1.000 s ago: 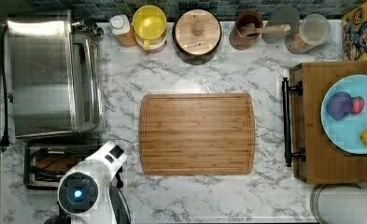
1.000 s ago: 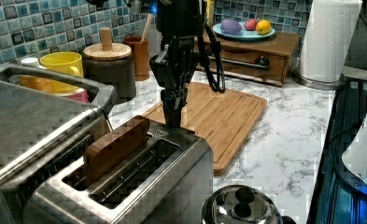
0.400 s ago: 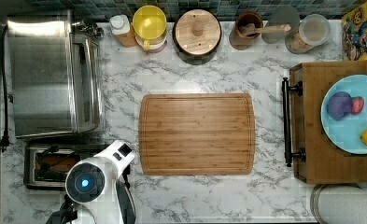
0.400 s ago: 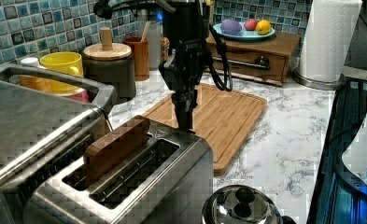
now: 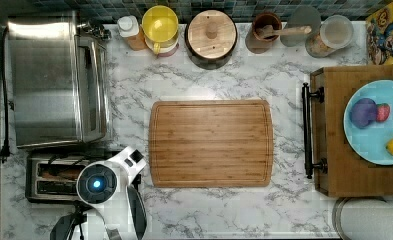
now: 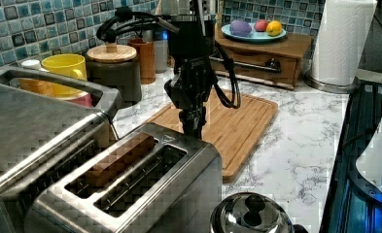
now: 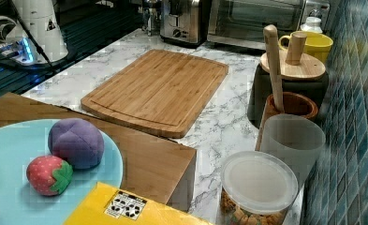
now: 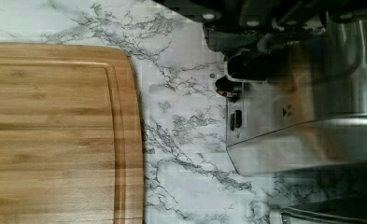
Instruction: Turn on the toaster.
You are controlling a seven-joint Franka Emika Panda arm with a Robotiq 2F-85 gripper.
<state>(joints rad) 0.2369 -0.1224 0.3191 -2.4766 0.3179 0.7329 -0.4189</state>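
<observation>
Toaster [image 6: 145,189] lever end is where the gripper [image 6: 192,127] hangs: in the left view its dark fingers point straight down at the far end of the steel body, on the side nearest the cutting board [image 6: 227,121], and whether they are parted or closed cannot be told. In the wrist view the gripper [image 8: 246,70] sits tight against the end face of the toaster [image 8: 302,116], just by a small dark knob and two little black buttons on that face. The toaster itself is a small rectangular box of brushed steel with two long dark slots on top; a brown slice stands up out of the slot farther from the left view's camera, while the nearer slot looks dark. In the top view the toaster [image 5: 49,175] lies at the top view's lower left of the marble counter [image 5: 224,210], partly covered by the arm's white wrist [image 5: 106,182], just below the large steel toaster oven [image 5: 54,80] and left of the cutting board [image 5: 211,142]. In the right view the toaster [image 7: 181,21] stands at the far end of the counter beside the toaster oven [image 7: 261,18]. A shiny round kettle [image 6: 256,213] sits near the toaster in the left view's foreground.
</observation>
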